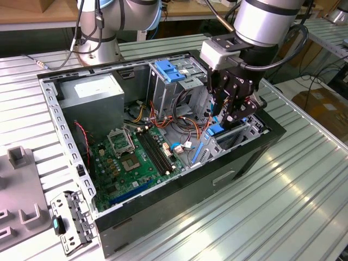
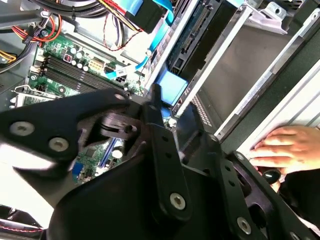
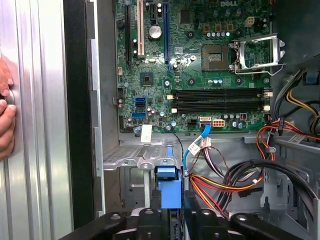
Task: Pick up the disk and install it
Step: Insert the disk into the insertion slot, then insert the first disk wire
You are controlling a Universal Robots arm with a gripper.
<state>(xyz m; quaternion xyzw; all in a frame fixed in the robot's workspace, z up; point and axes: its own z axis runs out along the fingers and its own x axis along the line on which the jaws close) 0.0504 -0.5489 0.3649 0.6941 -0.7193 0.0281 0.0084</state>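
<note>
the open computer case (image 1: 54, 109) lies on its side with the open face up. the gripper (image 1: 227, 117) hangs down into the drive bay (image 1: 251, 129) at the end of the case on the exterior view's right. the disk (image 1: 216, 130) sits in that bay directly below the gripper, standing on edge, with its blue rail end right at the gripper's tip. whether the gripper is clamped on the disk or stands apart from it cannot be told.

just beside the gripper, a tall metal cage (image 1: 179, 87) carries a blue latch (image 1: 171, 70). bundles of red, orange and yellow cables (image 1: 163, 117) lie between the gripper and the green motherboard (image 1: 136, 157) on the case floor. a grey power-supply box (image 1: 92, 95) fills the far corner, well apart from the gripper.

the case rests on a ribbed metal counter (image 1: 272, 206). a person's hand (image 2: 287, 145) lies on the counter just outside the case wall, near the gripper. well apart from the gripper, at the exterior view's left, are a grey tray (image 1: 16, 190) and a loose metal bracket (image 1: 70, 220). the arm's base (image 1: 98, 46) stands behind the case. a cardboard box (image 1: 326, 106) sits beyond the counter's edge.
</note>
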